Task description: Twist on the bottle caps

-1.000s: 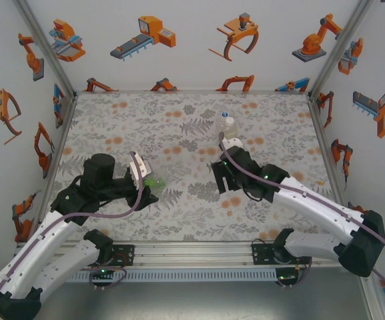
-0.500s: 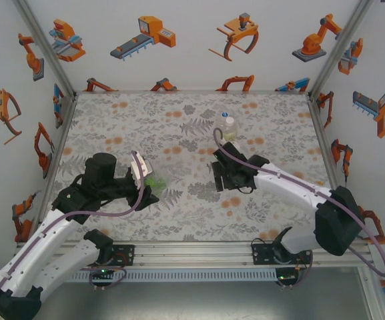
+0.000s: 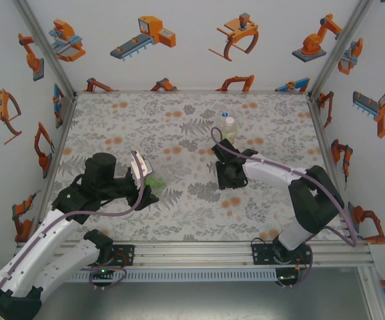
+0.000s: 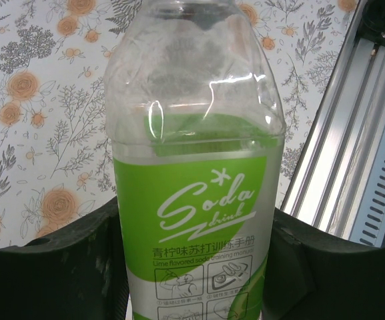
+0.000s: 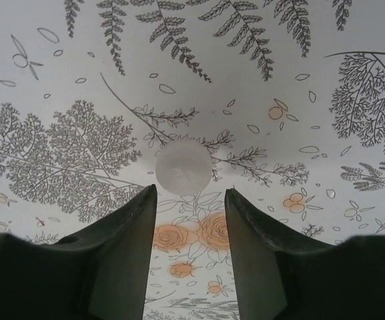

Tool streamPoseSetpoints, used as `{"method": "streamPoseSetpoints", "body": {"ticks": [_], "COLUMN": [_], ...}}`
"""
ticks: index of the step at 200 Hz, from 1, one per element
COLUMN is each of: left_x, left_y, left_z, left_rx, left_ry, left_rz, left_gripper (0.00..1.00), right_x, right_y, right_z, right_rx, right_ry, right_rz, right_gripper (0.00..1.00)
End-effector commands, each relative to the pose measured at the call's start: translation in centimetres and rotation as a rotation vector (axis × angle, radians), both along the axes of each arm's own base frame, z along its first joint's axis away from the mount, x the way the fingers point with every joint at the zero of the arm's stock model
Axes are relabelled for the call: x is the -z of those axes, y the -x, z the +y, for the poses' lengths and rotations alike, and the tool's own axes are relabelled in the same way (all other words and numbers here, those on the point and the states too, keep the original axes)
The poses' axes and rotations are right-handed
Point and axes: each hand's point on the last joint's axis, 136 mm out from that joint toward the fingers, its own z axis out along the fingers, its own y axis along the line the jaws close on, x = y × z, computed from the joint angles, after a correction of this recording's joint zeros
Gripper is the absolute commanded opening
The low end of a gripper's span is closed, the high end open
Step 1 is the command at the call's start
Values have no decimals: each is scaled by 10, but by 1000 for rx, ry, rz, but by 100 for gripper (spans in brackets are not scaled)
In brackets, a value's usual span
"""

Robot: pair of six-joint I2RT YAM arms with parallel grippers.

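Cap [image 5: 183, 167] lies on table [image 5: 312, 80] (just beyond right end effector [image 5: 190, 193]).

We read "Soda" on the green label [image 4: 191, 200] of the bottle [image 4: 192, 107]. Below that word: a Chinese line, then "Lime flavored soda training manual".

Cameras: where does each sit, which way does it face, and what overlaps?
Top external: above and behind the bases, looking down on the floral table; both arms show.
Left wrist: on the left gripper, facing the green-label bottle it clamps; both fingers show.
Right wrist: on the right gripper, looking down at a white cap just beyond its open jaws.
Shared: top and left wrist both show the green-label bottle.
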Motion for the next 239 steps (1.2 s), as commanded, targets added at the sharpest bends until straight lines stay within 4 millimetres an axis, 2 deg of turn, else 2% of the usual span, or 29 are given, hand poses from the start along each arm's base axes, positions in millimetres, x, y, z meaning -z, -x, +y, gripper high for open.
{"method": "streamPoseSetpoints", "body": {"ticks": [1, 64, 140, 181, 239], "left_x": [-8, -8, -7, -6, -7], "left_y": [2, 2, 1, 1, 0], "left_z": [-1, -2, -2, -2, -2], "left_rx": [17, 16, 13, 12, 11], "left_ry": [20, 21, 19, 18, 18], "left_rz": [-16, -13, -11, -9, -13], "left_gripper": [3, 3, 3, 3, 3], "right_x": [-9, -2, 11, 15, 10], "right_y": [-15, -21, -19, -15, -14], "right_z": [7, 10, 10, 10, 10], "right_rx": [21, 8, 3, -1, -4], "right_ry": [-25, -28, -12, -10, -17], "right_rz": [-34, -27, 7, 27, 28], "right_gripper": [44, 46, 45, 42, 34]}}
